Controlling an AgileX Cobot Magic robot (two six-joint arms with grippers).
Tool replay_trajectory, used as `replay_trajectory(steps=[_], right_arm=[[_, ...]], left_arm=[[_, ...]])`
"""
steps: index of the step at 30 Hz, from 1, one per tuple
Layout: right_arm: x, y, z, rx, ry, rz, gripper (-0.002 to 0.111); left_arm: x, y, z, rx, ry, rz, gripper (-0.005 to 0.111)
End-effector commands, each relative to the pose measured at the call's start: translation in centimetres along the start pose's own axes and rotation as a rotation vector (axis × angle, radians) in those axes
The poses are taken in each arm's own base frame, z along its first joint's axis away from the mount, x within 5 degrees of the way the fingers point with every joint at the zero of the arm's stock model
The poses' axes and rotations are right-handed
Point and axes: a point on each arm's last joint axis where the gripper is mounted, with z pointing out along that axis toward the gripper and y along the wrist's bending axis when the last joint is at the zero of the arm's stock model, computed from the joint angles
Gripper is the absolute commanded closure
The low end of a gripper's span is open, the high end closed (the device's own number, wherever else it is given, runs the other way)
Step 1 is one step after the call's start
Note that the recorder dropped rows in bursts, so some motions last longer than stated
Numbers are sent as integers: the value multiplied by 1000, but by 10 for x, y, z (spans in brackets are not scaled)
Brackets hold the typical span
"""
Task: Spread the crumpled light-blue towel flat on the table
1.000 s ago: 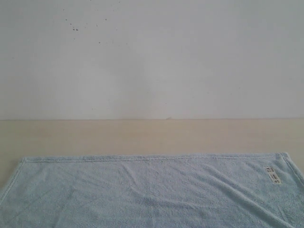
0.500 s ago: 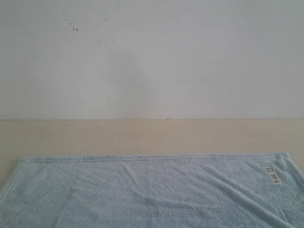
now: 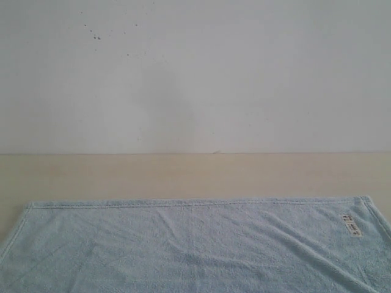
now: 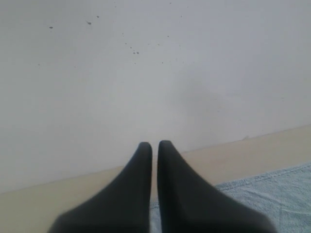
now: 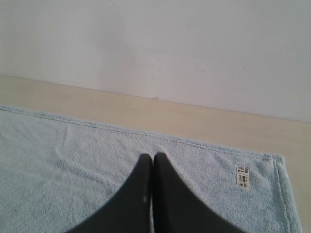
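As far as I can judge, the job is close to finished. In the exterior view the towel (image 3: pixel 183 244) lies opened out across the lower third of the frame, resting on the table (image 3: pixel 183 174). Its stitched hem (image 3: pixel 183 201) runs nearly straight from left to right, and the small white tag (image 3: pixel 350 224) shows at the lower right, near a corner. I cannot vouch for the near part, which runs off the bottom edge of the frame. A few shallow creases (image 3: pixel 287 235) slant across the cloth right of centre, so a last smoothing may be wanted. Above the bare strip of tabletop there is only the white wall (image 3: pixel 195 73), and neither arm shows in that view. Seen from my wrists, my left gripper (image 4: pixel 155 145) has its jaws slightly apart with nothing between them, with the towel's edge just beside it. My right gripper (image 5: pixel 152 158) is closed and empty, poised over the towel; whether it touches the pile I cannot tell.
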Motion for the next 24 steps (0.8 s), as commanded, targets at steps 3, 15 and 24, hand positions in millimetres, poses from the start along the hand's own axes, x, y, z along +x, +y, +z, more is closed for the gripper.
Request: replay_trajectory(steps=[3,15,24], right_arm=[[-1,0,0,0,-14,-4,108],[-1,0,0,0,-7,-4,108],[-1,0,0,0,-7,-4,108]], left_arm=[[4,0,0,3,22,-7,103],[5,-1,0,4,36,-12,103],[5,-1,0,4,42,-35,103]])
